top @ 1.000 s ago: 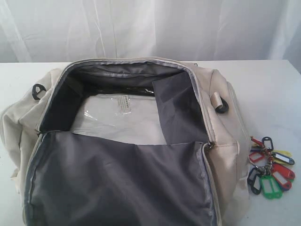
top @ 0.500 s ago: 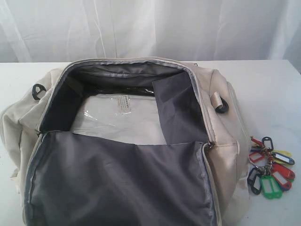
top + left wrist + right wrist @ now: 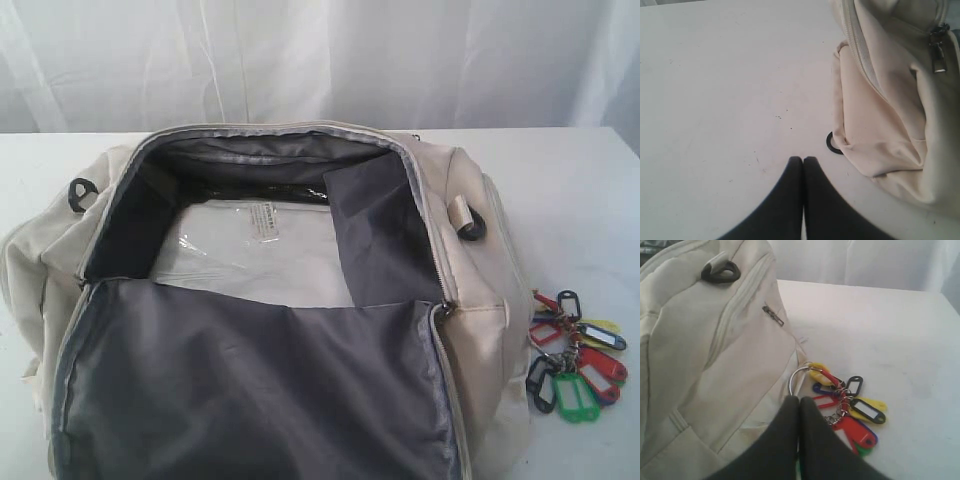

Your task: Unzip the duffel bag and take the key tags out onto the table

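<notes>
Staged test setup, plain white table [image 3: 590, 190], white curtain backdrop [image 3: 300, 60]

Draped white curtain [image 3: 300, 60], softly backlit

Lower part of duffel bag [image 3: 482, 325] off-frame

Ahead of the left hand [image 3: 803, 160] and on its outer side the surface [image 3: 715, 75] lies bare. On its inner side the duffel bag [image 3: 890, 115] bulks close by, a black ring [image 3: 832, 144] at its foot. The right hand [image 3: 799, 399] has the key tags [image 3: 850, 405] just before its tips and the bag's end wall alongside, with open surface beyond the tags.
</notes>
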You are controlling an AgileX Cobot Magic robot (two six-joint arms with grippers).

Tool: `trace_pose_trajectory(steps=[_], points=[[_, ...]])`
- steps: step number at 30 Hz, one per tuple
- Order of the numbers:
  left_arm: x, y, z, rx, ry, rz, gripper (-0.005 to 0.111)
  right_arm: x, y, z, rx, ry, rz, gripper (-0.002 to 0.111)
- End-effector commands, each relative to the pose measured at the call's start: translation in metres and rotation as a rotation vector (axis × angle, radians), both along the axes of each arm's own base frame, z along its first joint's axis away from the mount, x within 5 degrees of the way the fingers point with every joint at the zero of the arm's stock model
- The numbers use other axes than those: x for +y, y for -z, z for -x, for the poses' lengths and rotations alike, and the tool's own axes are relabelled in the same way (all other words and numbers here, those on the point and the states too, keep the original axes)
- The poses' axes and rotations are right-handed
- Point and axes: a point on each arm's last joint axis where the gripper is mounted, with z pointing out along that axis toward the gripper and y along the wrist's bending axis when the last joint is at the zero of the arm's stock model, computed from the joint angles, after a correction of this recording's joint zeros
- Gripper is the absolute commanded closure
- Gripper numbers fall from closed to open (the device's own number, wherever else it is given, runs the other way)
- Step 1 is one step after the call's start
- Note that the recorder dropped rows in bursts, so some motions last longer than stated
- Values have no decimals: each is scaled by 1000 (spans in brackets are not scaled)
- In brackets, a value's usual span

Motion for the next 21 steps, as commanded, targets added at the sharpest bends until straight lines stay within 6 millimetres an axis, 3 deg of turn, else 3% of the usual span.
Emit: trace_pose_trajectory(steps=[1,21], points=[[-1,1,0,-6,8,7,107,-3,-1,-1,-17,53,-16,108],[-1,1,0,-6,8,7,107,-6,-1,-2,-16,115,-15,108]])
